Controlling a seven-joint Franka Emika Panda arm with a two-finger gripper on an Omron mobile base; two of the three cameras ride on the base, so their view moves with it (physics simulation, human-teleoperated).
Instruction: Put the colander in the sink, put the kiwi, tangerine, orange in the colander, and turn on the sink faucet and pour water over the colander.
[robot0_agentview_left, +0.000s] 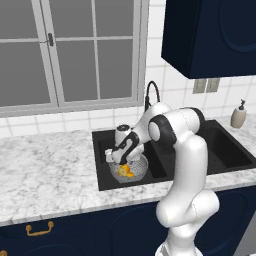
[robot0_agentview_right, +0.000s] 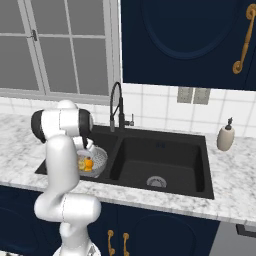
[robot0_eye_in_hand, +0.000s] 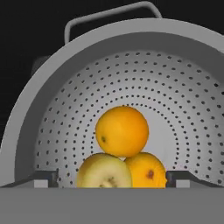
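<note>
The grey colander (robot0_eye_in_hand: 52, 131) sits in the left basin of the black sink (robot0_agentview_left: 102, 177), and shows again as the colander (robot0_agentview_left: 137, 171) and the colander (robot0_agentview_right: 99, 159). In it lie the orange (robot0_eye_in_hand: 121, 131), the yellow-green kiwi (robot0_eye_in_hand: 104, 173) and the tangerine (robot0_eye_in_hand: 146, 169), bunched together. My gripper (robot0_eye_in_hand: 113, 179) hangs open just above them, its fingertips (robot0_eye_in_hand: 46, 178) wide on either side of the fruit and holding nothing. It is also seen as the gripper (robot0_agentview_left: 122, 159). The black sink faucet (robot0_agentview_left: 151, 92) arches behind the basins, the same faucet (robot0_agentview_right: 116, 102). Water is out of view.
A beige soap dispenser (robot0_agentview_right: 225, 136) stands on the marble counter (robot0_agentview_left: 45, 170) right of the sink. The right basin (robot0_agentview_right: 160, 155) has a silver drain (robot0_agentview_right: 156, 181). A window is behind the counter, and dark blue cabinets hang above right.
</note>
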